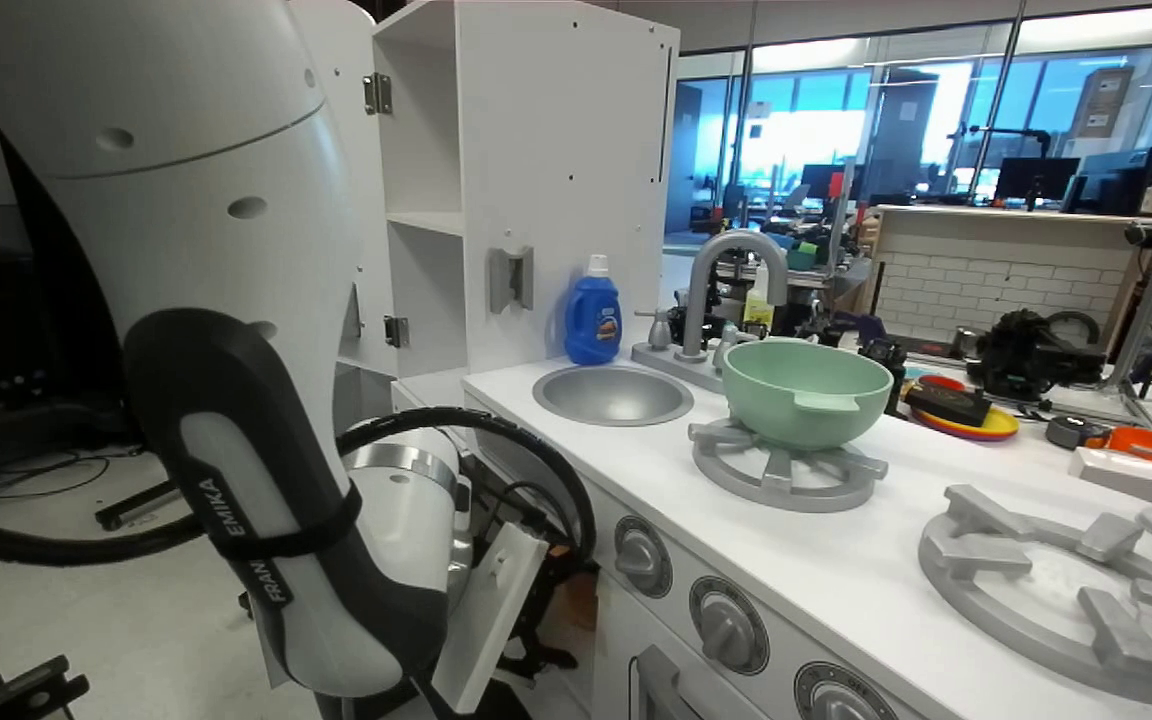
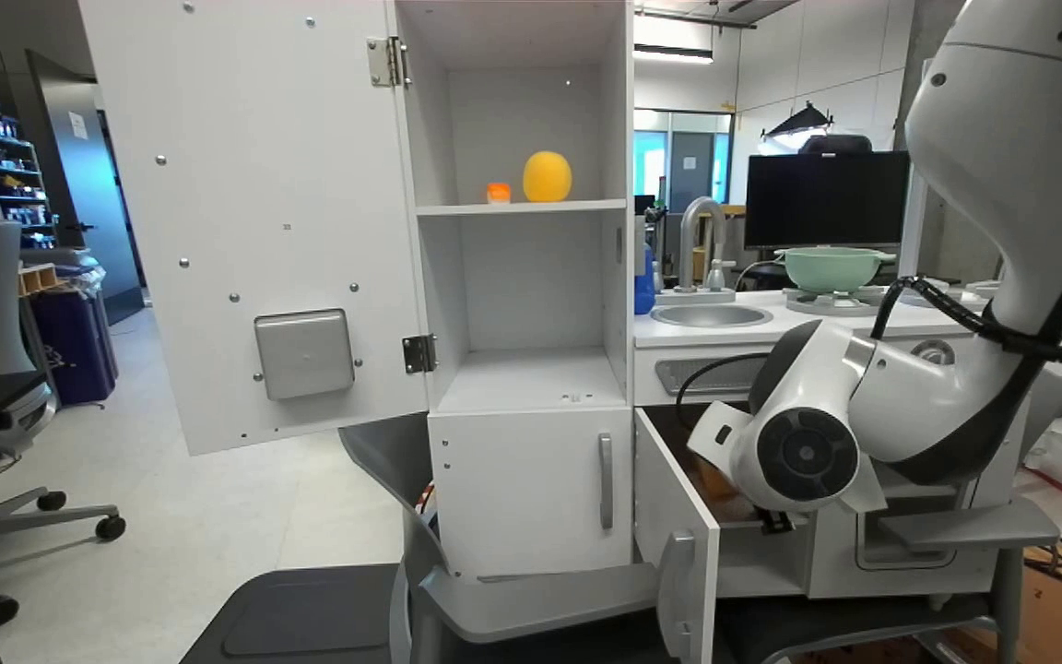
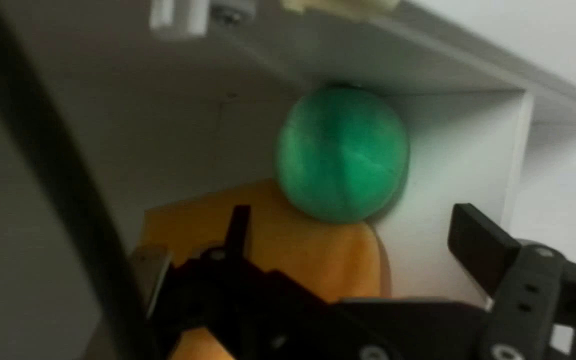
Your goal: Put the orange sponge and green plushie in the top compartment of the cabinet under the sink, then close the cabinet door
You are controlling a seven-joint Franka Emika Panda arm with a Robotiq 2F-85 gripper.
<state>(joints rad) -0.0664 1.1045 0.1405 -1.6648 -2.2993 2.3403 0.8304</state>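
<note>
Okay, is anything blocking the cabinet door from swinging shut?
Yes, the robot's own arm: in an exterior view it stands on the inner side of the open cabinet door, and the wrist view shows the jaws open inside the cabinet, near the green plushie. The arm would probably have to back out first.

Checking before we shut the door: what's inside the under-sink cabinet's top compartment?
Wrist view: green plushie and orange sponge. Open jaws cover part of the sponge; what lies behind the plushie or jaws can't be seen.
</note>
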